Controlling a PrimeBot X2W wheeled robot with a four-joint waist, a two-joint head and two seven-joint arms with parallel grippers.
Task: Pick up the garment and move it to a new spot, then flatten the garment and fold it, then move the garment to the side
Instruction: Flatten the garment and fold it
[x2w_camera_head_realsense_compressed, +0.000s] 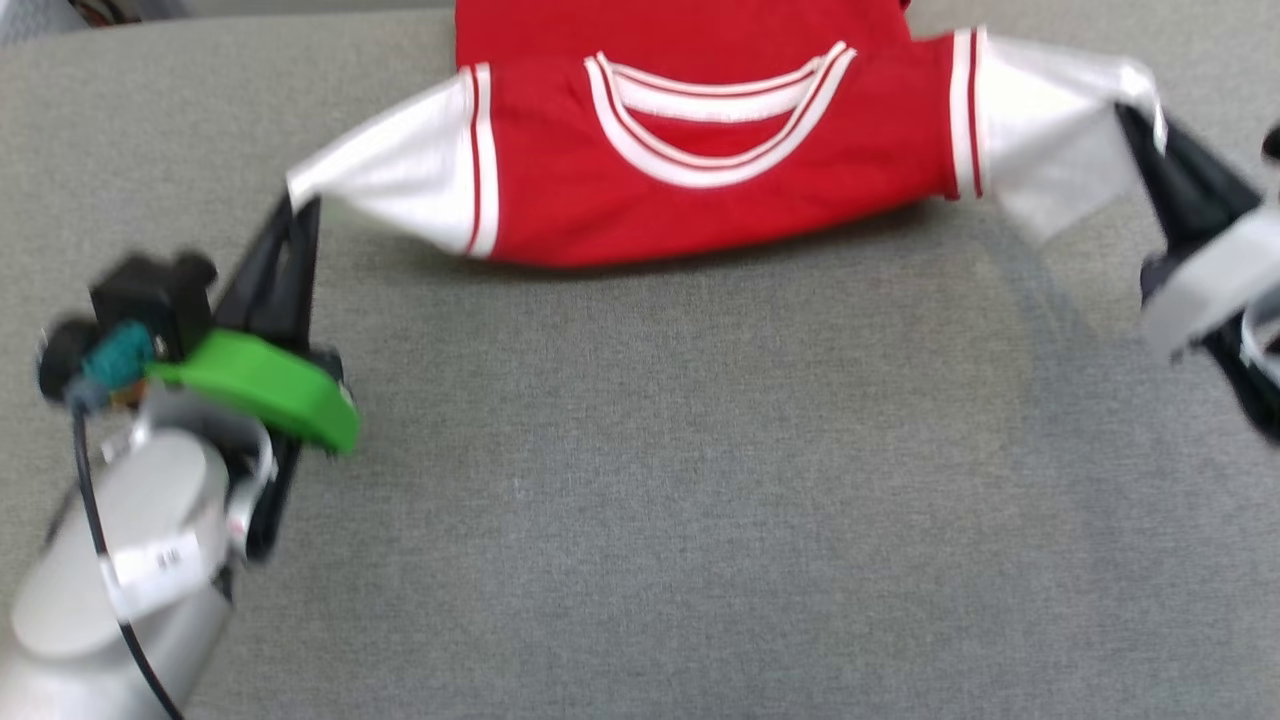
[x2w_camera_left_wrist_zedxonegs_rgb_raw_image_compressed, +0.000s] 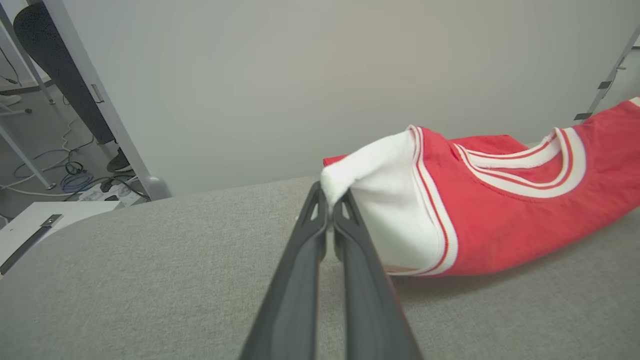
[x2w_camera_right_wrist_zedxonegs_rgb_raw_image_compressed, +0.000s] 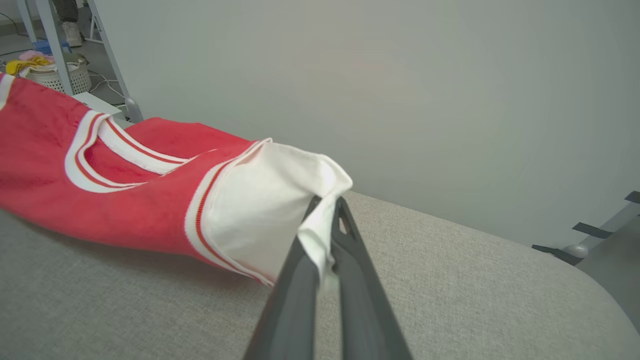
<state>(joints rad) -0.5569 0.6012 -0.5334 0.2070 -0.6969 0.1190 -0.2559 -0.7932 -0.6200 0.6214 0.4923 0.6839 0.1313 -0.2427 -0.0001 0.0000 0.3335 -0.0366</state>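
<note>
Since each claw is pinching a sleeve tip, the shirt hangs stretched between them like a little hammock. Nearest the robot there's just grey counter. Next come the claws. The left claw has its fingers squeezed together on the end of the left sleeve. The right claw is clamped the same way on the right sleeve, with a bit of white cloth bunched between its fingers. Both sleeves are pulled out sideways, so the shoulders are lifted and taut while the red body sags and seems to rest on the counter. The reason is probably so it goes down wide and flat. Further back the collar faces up, and the rest trails toward the far edge. No fold is done yet.
</note>
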